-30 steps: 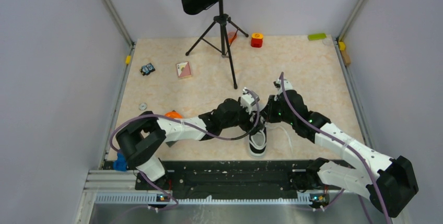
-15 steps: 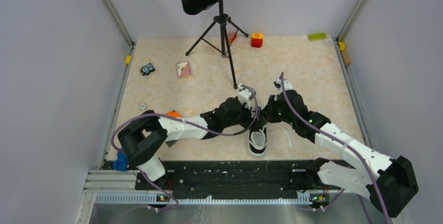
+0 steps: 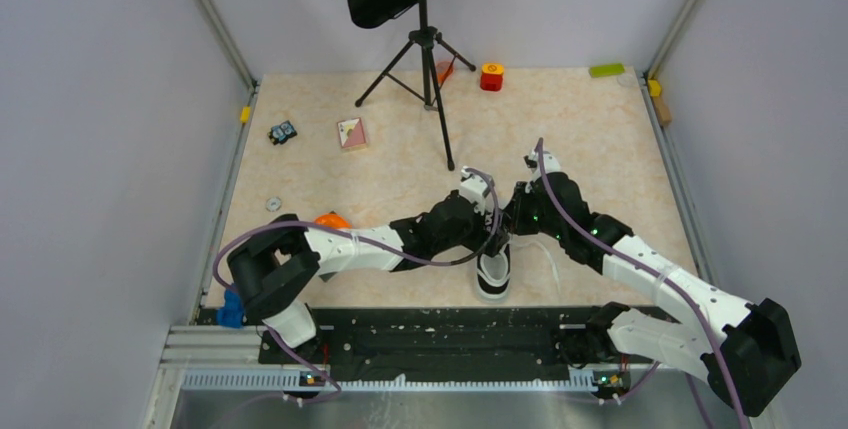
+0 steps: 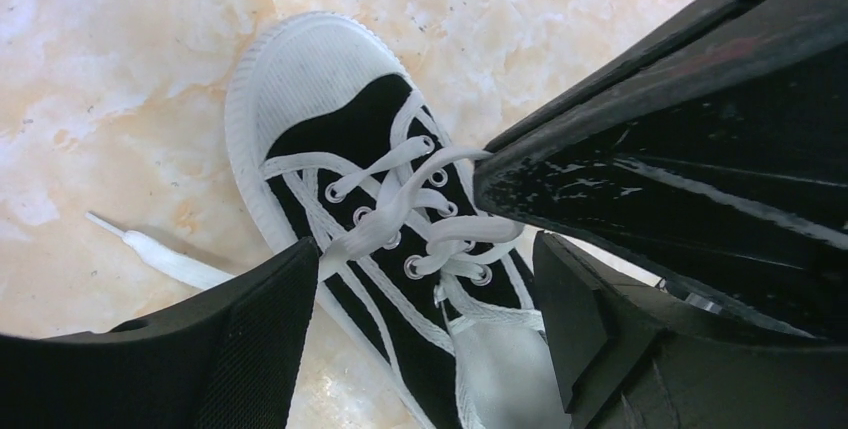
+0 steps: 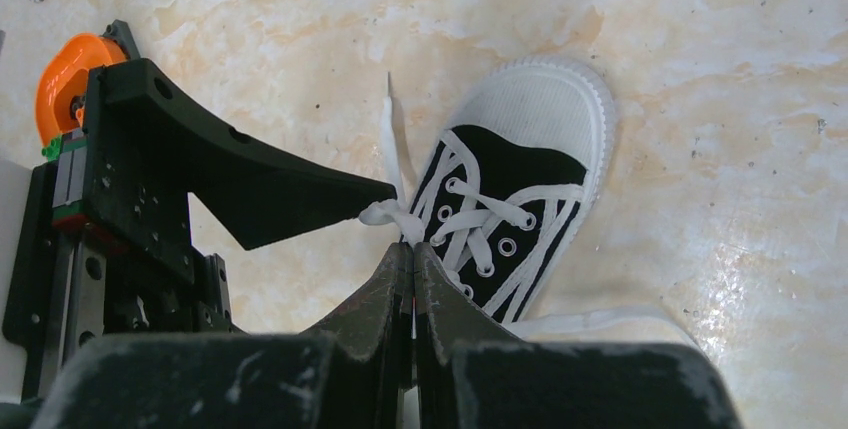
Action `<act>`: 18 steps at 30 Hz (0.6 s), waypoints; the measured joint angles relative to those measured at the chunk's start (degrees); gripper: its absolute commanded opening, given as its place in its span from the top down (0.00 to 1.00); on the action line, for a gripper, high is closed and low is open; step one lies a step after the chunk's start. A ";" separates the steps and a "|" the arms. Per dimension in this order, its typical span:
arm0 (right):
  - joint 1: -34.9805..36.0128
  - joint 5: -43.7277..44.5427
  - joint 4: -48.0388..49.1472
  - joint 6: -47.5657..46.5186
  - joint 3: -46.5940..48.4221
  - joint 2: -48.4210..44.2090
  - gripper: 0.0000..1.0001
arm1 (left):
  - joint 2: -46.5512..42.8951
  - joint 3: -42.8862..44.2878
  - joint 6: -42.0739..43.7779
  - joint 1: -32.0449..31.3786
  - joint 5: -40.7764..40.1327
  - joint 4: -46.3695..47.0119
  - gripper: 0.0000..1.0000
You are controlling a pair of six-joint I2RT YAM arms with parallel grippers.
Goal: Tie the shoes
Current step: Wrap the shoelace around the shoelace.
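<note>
While the right gripper [image 5: 405, 249], pressed together, pinches a white lace [image 5: 385, 214] of the small black canvas sneaker [image 3: 492, 271] lying just nearer than the black tripod music stand [image 3: 430, 49], the spread left gripper [image 4: 422, 249] should close on one free strand only, keeping tension.

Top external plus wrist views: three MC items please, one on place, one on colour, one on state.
1. The sneaker sits: A far-left corner; B middle of the near edge; C far-right corner.
2. Its laces are: A black; B orange; C white.
3. The left fingers are: A open; B shut on a lace; C shut on the sole.
Answers: B, the top view shows it centred by the near edge; C, white strands cross the black upper; A, they stand wide apart on either side of the shoe.
</note>
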 measured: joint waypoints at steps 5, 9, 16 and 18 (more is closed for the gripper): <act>0.00 0.00 0.00 0.00 0.00 0.00 1.00 | 0.00 0.96 1.29 -0.59 -1.03 -0.94 0.19; 0.00 0.04 0.00 -0.02 0.00 0.00 1.00 | 0.00 1.57 2.36 -0.68 -2.16 -1.60 0.23; 0.00 0.13 -0.02 -0.02 0.00 0.00 1.00 | -0.02 1.90 4.02 -1.11 -2.69 -2.36 0.40; 0.00 0.13 -0.02 -0.02 0.00 0.00 1.00 | -0.02 1.95 4.37 -1.29 -2.27 -2.51 0.42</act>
